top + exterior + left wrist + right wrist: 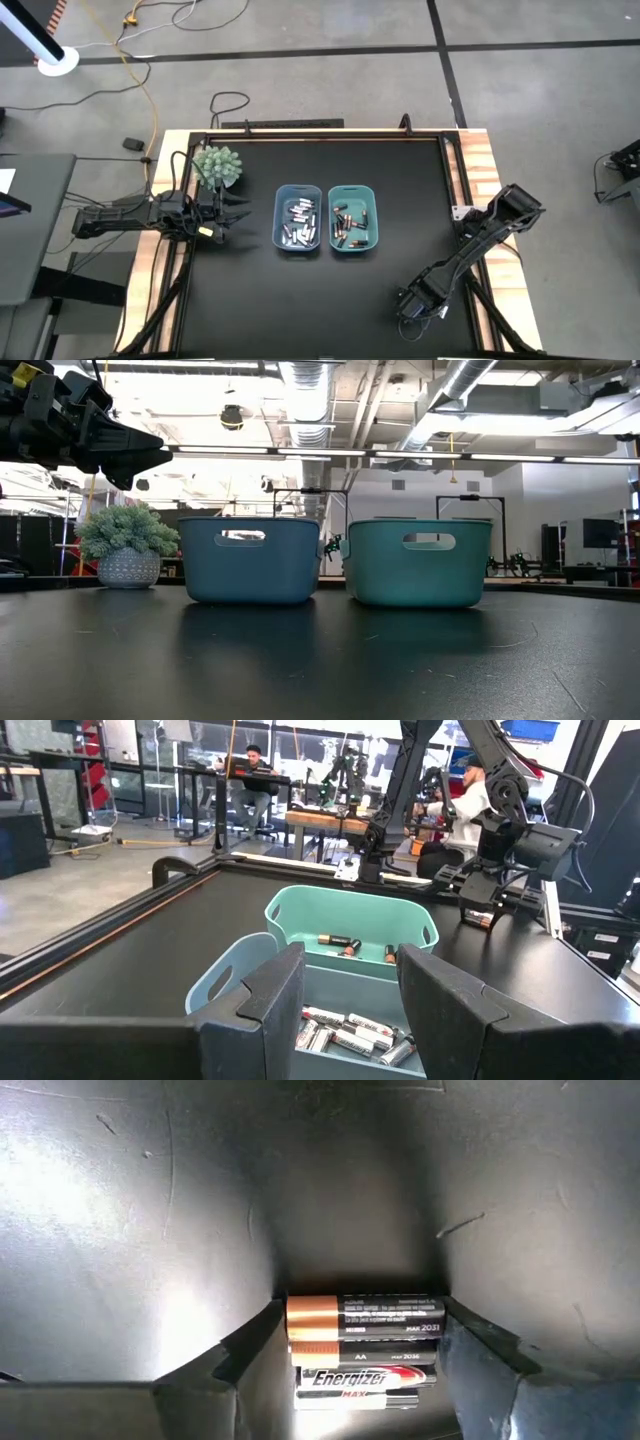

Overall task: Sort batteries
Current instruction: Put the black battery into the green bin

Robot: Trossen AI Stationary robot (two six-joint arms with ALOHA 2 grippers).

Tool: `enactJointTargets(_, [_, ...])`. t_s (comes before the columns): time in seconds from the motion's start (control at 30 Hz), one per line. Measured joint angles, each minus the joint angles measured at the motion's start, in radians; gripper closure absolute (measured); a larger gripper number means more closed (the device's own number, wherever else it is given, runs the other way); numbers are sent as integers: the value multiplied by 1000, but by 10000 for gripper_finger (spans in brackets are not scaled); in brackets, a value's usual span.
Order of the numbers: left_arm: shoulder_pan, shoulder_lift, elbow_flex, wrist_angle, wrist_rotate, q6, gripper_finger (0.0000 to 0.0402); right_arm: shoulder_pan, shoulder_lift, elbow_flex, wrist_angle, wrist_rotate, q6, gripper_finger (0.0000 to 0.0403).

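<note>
Sort looks mostly done: silvery batteries (299, 224) in blue bin (281, 214), copper-ended ones in teal bin (373, 215). Your right gripper (345, 1355), fingers apart, brackets three batteries on bench (330, 310). Left gripper (232, 213) open, idle beside bins.

Overhead and table-level views share both bins (326, 218)

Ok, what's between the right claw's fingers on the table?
Three batteries lie side by side between the right claw fingers: two copper-topped dark ones, one silver Energizer. Whether more lie beneath is hidden.
</note>
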Motion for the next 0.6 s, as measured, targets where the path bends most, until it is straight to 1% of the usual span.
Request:
enactJointTargets(0.23, [0,0,0,0,0,0,244,-16,-5,9,-13,7,13,169])
enactJointTargets(0.37, [0,0,0,0,0,0,244,-27,-25,27,-53,71,36,170])
enactJointTargets(0.43, [0,0,0,0,0,0,244,-33,-47,31,-71,85,54,170])
enactJointTargets(0.6, [0,0,0,0,0,0,244,-32,-119,32,-103,146,156,170])
